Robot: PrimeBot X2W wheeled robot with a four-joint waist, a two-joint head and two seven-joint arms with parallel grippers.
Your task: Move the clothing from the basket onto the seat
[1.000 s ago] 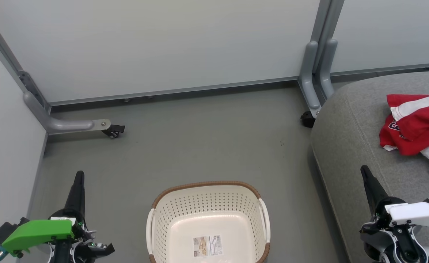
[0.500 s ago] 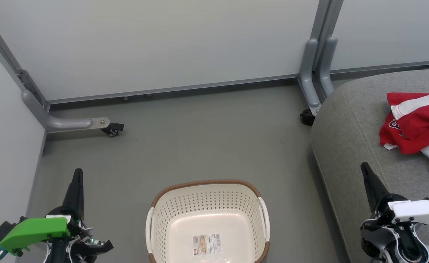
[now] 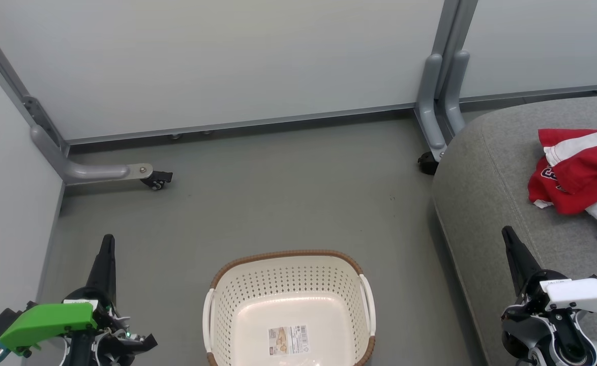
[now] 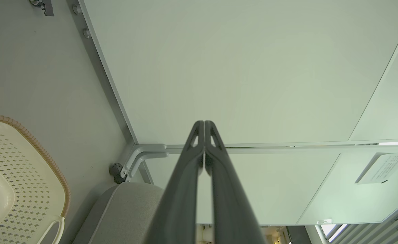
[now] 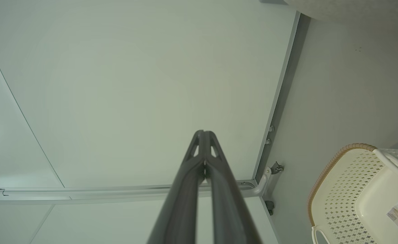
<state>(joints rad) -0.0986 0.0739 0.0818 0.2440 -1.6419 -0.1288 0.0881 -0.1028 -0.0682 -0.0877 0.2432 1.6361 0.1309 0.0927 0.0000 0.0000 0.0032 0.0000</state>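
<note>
Our left gripper [image 3: 108, 240] and right gripper [image 3: 506, 233] hung low, dark fingers pressed together, holding nothing. Between them sat the cream perforated plastic basket [image 3: 288, 252] with a brown woven-look rim, no garments inside. Soft, crumpled red-and-white sports clothing [image 3: 578, 178] lay on the rounded grey fabric seat [image 3: 486, 203]. We judged the job finished; arms best kept clear.

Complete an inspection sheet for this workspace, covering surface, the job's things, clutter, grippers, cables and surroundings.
Surface: grey floor, bare around the basket.
Job's things: basket on the floor, holding just its label sticker; clothing heaped on the seat.
Clutter: nothing seen.
Grippers: left gripper and right gripper both shut, holding nothing, flanking the basket.
Cables: nothing seen.
Surroundings: pale partition panels on grey feet with casters.
</note>
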